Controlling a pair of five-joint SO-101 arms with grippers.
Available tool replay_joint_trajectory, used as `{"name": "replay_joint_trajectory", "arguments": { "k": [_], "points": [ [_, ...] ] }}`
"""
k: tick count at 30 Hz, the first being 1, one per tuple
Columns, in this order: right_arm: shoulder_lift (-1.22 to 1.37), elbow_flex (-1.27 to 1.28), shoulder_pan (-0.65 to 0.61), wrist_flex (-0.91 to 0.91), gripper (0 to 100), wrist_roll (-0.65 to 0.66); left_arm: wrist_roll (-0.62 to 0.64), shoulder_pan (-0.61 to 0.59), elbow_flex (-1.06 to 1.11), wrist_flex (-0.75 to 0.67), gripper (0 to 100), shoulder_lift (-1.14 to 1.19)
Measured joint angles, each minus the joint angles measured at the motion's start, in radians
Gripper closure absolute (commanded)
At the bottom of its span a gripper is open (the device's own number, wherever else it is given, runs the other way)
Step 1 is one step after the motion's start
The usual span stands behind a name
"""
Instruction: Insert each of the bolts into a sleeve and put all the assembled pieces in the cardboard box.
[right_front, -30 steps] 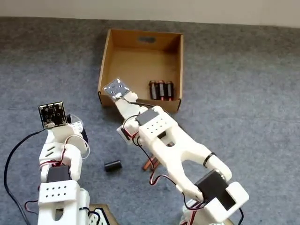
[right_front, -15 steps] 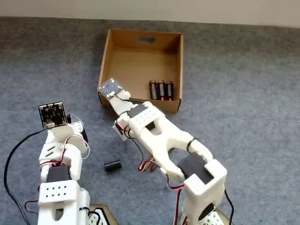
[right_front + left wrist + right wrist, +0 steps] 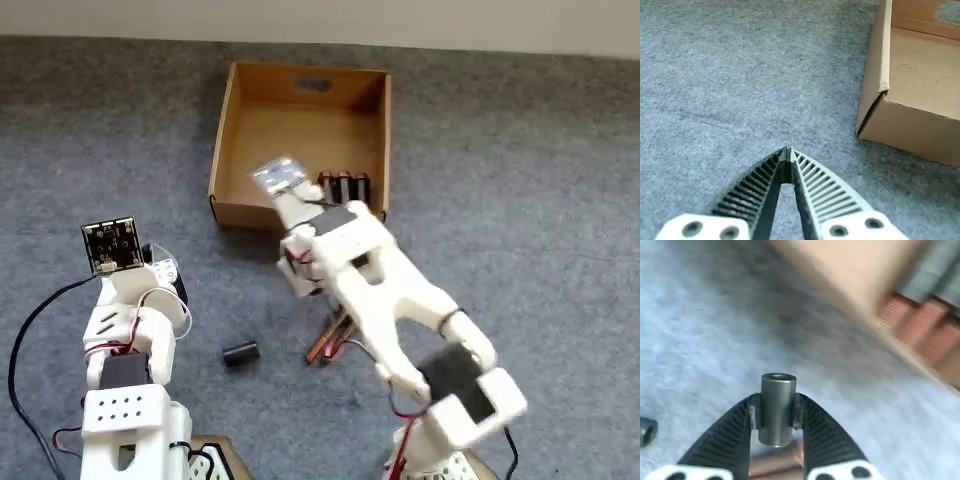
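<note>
The cardboard box (image 3: 221,140) stands open on the grey carpet (image 3: 530,200), on the far side of both arms. Inside it three assembled pieces (image 3: 344,184) lie side by side against the wall nearest to the arms, toward one corner; each one is a dark sleeve with a copper-coloured end. The rest of the box floor is bare cardboard.

The right arm (image 3: 375,275) stretches toward this near wall. In its wrist view the right gripper (image 3: 776,401) is clamped on a dark sleeve (image 3: 778,387), which stands upright between the two ribbed fingers (image 3: 735,427) with its open hole on top. The sleeve hangs above the carpet, just outside the box. Something copper-coloured shows below it between the fingers, but I cannot tell if it sits in the sleeve or lies on the carpet.

On the carpet between the arms lies a loose sleeve (image 3: 241,353) on its side. Near it, partly under the right arm, are the copper bolts (image 3: 322,346).

The left arm (image 3: 130,330) is well apart from the box. The left gripper (image 3: 786,151) has its tips pressed together with nothing between them, above bare carpet, with a corner of the box beyond it.
</note>
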Motion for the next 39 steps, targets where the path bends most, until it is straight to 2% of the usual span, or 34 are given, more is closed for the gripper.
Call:
{"name": "replay_joint_trajectory", "arguments": {
  "k": [6,9,13,15,18,20,28,34,39],
  "points": [
    [-0.275,0.226,0.284,0.005,99.2,-0.032,0.0,0.0,0.0,0.0,99,0.0],
    [-0.295,0.33,0.419,0.005,99.2,-0.028,0.0,0.0,0.0,0.0,99,0.0],
    [-0.273,0.402,0.551,-0.046,99.1,0.049,0.0,0.0,0.0,0.0,99,0.0],
    [-0.229,0.404,0.565,-0.048,95.2,0.078,0.0,0.0,0.0,0.0,99,0.0],
    [-0.173,0.404,0.566,-0.009,84.0,0.104,0.0,0.0,0.0,0.0,99,0.0],
    [-0.15,0.404,0.565,-0.002,80.9,0.11,0.0,0.0,0.0,0.0,99,0.0],
    [-0.141,0.404,0.563,0.005,86.8,0.112,0.0,0.0,0.0,0.0,99,0.0],
    [-0.137,0.402,0.572,-0.021,94.2,0.25,0.0,0.0,0.0,0.0,99,0.0],
    [-0.137,0.402,0.572,-0.032,99.4,0.295,0.0,0.0,0.0,0.0,99,0.0]
  ]
}}
